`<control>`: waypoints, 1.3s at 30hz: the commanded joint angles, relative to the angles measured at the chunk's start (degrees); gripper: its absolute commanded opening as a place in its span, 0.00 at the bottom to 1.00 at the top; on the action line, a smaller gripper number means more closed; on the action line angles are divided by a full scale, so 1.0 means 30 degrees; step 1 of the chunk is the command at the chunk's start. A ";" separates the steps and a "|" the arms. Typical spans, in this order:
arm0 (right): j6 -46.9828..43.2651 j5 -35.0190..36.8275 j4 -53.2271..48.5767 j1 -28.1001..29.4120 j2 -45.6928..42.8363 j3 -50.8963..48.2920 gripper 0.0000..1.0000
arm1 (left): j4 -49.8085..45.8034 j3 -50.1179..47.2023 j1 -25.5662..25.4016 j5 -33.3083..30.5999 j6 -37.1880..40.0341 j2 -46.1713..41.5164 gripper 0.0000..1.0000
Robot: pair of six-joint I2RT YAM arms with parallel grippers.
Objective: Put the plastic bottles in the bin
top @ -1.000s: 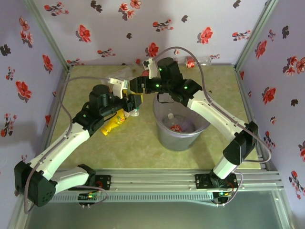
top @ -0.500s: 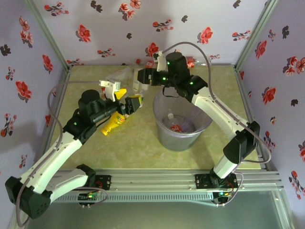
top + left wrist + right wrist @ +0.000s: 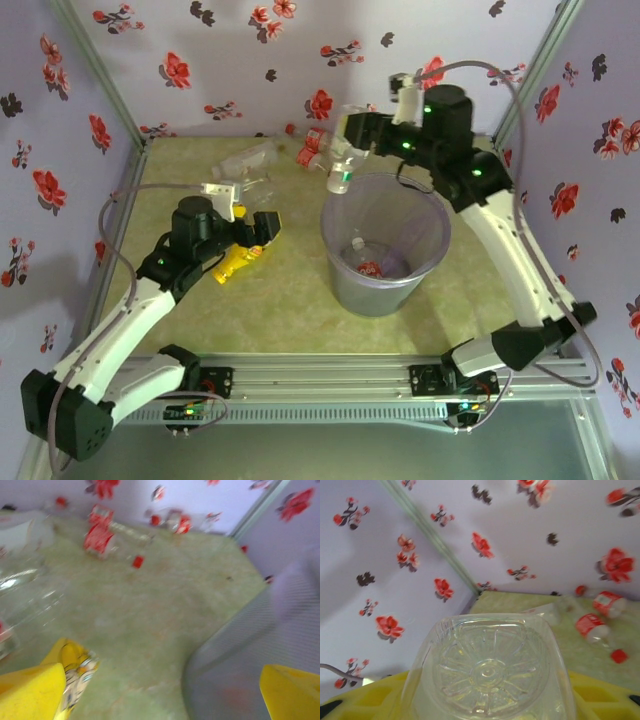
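The bin stands on the green tabletop with a red-labelled bottle lying on its bottom. Left of the bin, the left arm extends toward it. The left jaws are spread wide and hold nothing, hanging over the tabletop close to the bin's wall. Just beside them, on the side away from the bin, a yellow bottle lies on its side. Over the bin's far left rim, the right jaws, at the end of the right arm, pinch a clear bottle by its sides, its moulded base turned toward the wrist camera. Beyond the bin, near the back wall, a second clear bottle lies far to the left. Two red-white labelled bottles lie closer to the bin, with a red cap near them.
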 commanded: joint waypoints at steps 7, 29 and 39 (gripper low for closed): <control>-0.1777 0.0938 -0.6277 -0.1008 -0.2462 -0.1289 0.37 | -0.3725 0.1337 0.0607 -0.2145 0.2563 0.2649 1.00; 0.2517 -0.0342 -0.3517 0.0890 -0.4153 -1.1097 0.36 | -0.3875 0.0738 0.0637 -0.3526 0.4113 0.6362 1.00; 0.2593 0.0427 -0.2834 0.1266 -0.3258 -1.2662 0.41 | -0.3674 0.0743 0.0630 -0.3918 0.4218 0.7746 1.00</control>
